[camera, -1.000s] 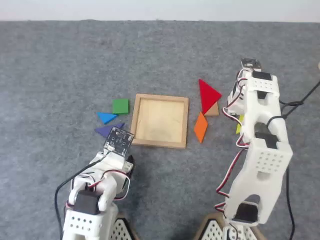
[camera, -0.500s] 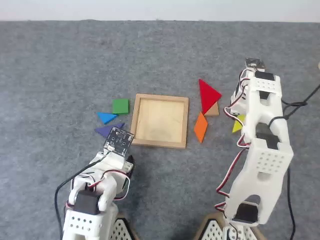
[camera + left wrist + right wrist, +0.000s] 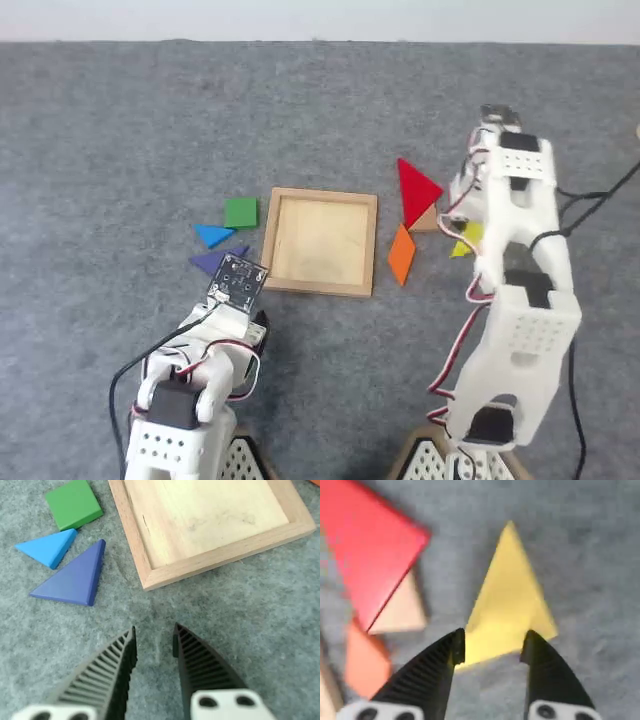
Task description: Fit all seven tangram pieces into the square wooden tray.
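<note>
The yellow triangle [image 3: 507,595] lies between the open fingers of the right gripper [image 3: 494,641], down at the table [image 3: 150,120]. Just beside this gripper, a red triangle [image 3: 367,555], a tan triangle [image 3: 397,612] and an orange piece [image 3: 365,665] are grouped closely. The wooden tray [image 3: 132,535] is seen just ahead of the left gripper [image 3: 154,636], whose fingers are held slightly apart. A dark blue triangle [image 3: 75,577], a light blue triangle [image 3: 49,547] and a green square [image 3: 74,504] are laid ahead of that gripper, beside the tray.
</note>
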Robot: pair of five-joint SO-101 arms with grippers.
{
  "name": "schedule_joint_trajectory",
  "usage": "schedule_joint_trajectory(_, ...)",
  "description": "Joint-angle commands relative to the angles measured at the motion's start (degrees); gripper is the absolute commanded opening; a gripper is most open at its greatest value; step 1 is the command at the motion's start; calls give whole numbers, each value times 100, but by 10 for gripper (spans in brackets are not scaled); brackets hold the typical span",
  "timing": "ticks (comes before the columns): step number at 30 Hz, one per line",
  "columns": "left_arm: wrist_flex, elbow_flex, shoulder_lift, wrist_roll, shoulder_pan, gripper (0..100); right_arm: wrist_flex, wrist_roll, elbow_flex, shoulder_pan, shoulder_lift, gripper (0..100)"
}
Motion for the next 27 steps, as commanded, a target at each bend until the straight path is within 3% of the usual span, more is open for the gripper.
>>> schedule_joint_trajectory(1, 18, -66, -97, 53, -35, 116, 268, -308, -149, -497, -629, 158)
schedule_joint_trajectory(8, 18, -66, -97, 53, -35, 116, 391, -378, -141, -1147, -840, 158)
schedule_joint_trajectory(12, 18, -66, -97, 53, -35, 116, 374, -818, -132, -497, -831, 168)
schedule_joint_trajectory(15, 18, -66, -97, 53, -35, 116, 215, -958, -132, -40, -787, 247)
schedule_joint_trajectory(19, 18, -66, -97, 53, -35, 116, 4, -914, -26, -84, -576, 334)
schedule_joint_trajectory(27, 18, -66, -97, 53, -35, 116, -251, -914, -35, -207, -4, 315)
